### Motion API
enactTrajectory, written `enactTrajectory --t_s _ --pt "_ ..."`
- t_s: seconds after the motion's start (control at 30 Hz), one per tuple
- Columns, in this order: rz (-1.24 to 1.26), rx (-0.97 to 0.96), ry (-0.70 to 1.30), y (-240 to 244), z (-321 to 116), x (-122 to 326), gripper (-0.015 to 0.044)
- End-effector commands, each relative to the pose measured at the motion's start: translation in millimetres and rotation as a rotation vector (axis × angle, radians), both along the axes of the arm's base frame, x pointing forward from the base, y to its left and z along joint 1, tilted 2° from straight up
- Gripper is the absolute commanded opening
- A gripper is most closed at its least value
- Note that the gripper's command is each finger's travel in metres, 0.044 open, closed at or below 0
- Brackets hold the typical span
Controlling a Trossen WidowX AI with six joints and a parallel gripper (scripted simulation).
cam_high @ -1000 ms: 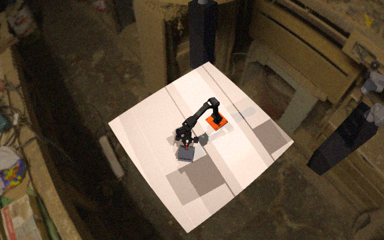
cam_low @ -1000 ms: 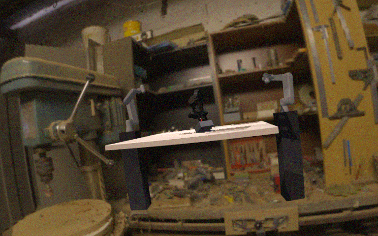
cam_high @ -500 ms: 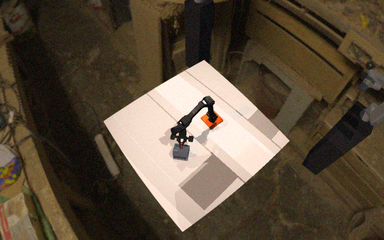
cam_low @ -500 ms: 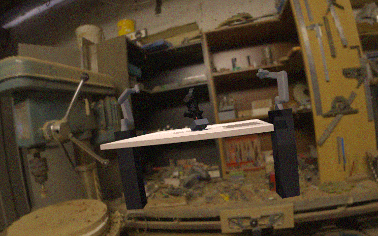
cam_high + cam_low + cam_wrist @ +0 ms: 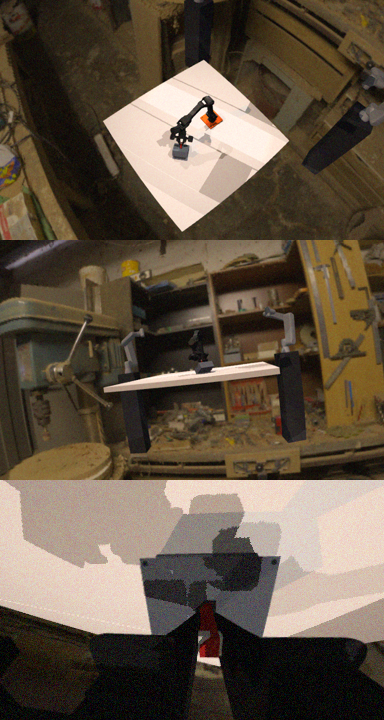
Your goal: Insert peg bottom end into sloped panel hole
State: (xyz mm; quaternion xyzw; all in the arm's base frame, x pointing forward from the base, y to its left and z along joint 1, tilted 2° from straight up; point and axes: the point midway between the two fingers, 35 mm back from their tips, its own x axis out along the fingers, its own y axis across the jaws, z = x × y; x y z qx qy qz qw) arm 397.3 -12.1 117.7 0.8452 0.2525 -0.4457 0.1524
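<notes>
The red peg (image 5: 180, 146) (image 5: 209, 630) is between the fingers of my gripper (image 5: 181, 144) (image 5: 206, 617), which is shut on it. In the wrist view the peg runs up between the fingertips, in front of the panel. The grey sloped panel block (image 5: 180, 152) (image 5: 204, 367) (image 5: 170, 615) stands on the table, with my gripper at its upper edge in the top view. The hole cannot be made out; fingers, peg and dark shadows cover that part of the face. How far the peg's bottom end is in the hole, if at all, cannot be told.
The white table (image 5: 135, 130) (image 5: 169, 382) carries the orange base plate (image 5: 210, 125) of my arm, behind the panel in the top view. Two dark pillars (image 5: 134, 415) (image 5: 291, 398) with grey arms stand beside the table. Shadows fall across the table.
</notes>
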Motion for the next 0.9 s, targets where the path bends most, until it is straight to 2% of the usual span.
enactTrajectory --t_s 0.0,0.17,0.7,0.73,0.87 --pt "0.000 0.000 0.000 0 0 0 0.0000" --pt "0.000 0.000 0.000 0 0 0 0.0000" --pt "0.000 0.000 0.000 -1 4 -1 0.0420" --pt "-0.001 0.000 0.001 -2 5 -2 0.0440" --pt "-0.002 -0.001 0.003 -6 13 -6 0.0440"
